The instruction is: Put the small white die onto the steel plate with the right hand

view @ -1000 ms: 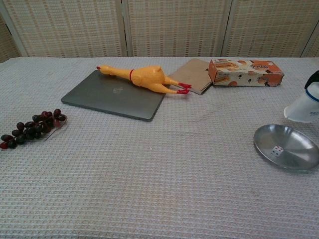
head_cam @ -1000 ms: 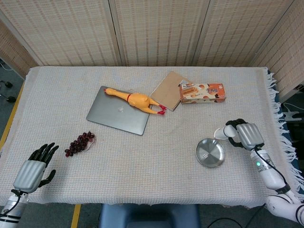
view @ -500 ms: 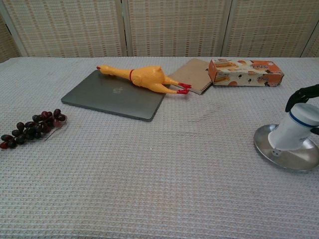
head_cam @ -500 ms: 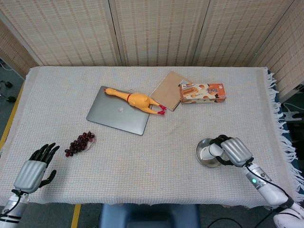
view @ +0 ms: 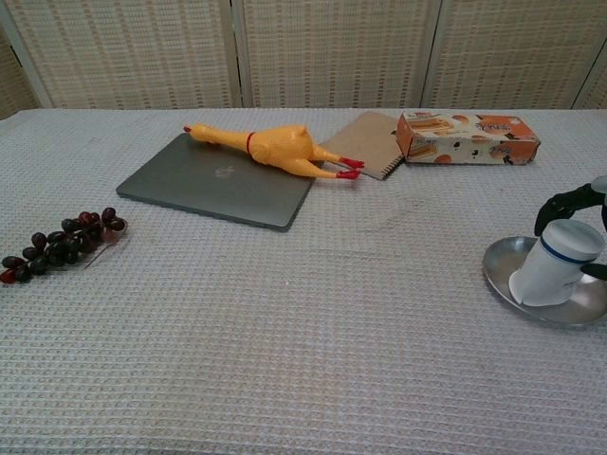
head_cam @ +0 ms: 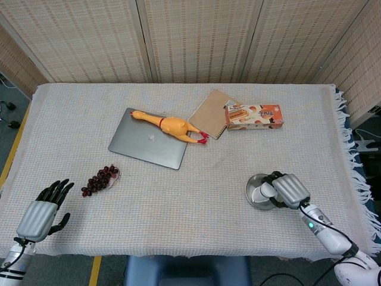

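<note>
My right hand (head_cam: 286, 190) sits over the steel plate (view: 503, 268) at the table's right front, fingers wrapped around a white cup in the dish. Small white die hidden under the hand, can't place it. My left hand (head_cam: 44, 210) rests at the left front edge, fingers spread, holding nothing — grapes (head_cam: 100, 179) nearby.

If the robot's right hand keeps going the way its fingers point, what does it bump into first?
Most likely the steel plate. The right hand reaches down over it, fingers around the white cup. The die isn't visible now.
</note>
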{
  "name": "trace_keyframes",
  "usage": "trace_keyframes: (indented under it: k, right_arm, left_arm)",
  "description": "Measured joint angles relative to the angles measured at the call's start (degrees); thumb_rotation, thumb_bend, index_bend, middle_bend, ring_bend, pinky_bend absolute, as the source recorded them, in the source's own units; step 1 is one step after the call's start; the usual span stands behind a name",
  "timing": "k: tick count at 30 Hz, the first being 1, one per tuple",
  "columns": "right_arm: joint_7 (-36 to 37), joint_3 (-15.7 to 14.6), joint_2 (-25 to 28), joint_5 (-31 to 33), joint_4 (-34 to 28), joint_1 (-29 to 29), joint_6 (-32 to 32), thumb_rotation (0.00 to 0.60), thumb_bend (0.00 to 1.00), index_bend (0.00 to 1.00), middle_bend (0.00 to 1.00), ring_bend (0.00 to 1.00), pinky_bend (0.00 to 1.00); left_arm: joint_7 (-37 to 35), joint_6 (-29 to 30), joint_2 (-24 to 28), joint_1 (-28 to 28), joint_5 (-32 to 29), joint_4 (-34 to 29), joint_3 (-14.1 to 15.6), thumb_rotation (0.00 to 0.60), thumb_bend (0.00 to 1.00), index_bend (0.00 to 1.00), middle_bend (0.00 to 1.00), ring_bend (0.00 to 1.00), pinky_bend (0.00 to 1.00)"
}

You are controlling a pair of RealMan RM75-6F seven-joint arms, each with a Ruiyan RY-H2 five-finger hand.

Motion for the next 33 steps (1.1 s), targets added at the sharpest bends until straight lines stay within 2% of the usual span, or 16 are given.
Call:
trace_keyframes:
  k: [9,16,20,26,33]
  right_arm:
    - [-3.99,1.85,-4.19,3.13,4.32,-0.3,1.93,0.6,0.28,0.47,0.37,0.21,0.47]
    - [0.79,2.76,-6.1,2.18,8.3,0.02,3.23,0.6,0.28,0.48,0.37,0.21,0.47]
    - [3.62,0.98,-3.02,0.39,5.5,0.65,0.53,0.6,0.28,0.49,0.37,0.21,0.47]
    - [4.14,-2.75,3.33,-2.02,-1.15,1.49,-3.71,0.6,0.28,0.5,0.37,0.21,0.47]
    - [2.37,-2.05,2.52,-1.6,-1.27,1.49,-2.44,0.6,0.28,0.5,0.37,0.21,0.47]
  left_arm:
    - [-0.06,-0.05,-0.07,0.0,-0.26,0.2,-0.11,0.6,0.41,0.0,0.0,0.0,0.17]
    - [0.07,-0.24,-0.07,-0.06,-0.66,0.15,-0.24,0.6,0.41,0.0,0.0,0.0,0.17]
    - [0.17,-0.16,-0.1,-0.01,-0.78,0.15,-0.31,0.6,0.41,0.0,0.0,0.0,0.17]
    - [0.58,-0.62,-0.28,-0.19,-0.97,0.12,-0.31,0.6,0.41,0.0,0.0,0.0,0.17]
    - [0.64,-0.64,-0.32,-0.2,-0.83,0.04,-0.2,0.6,0.41,0.0,0.0,0.0,0.17]
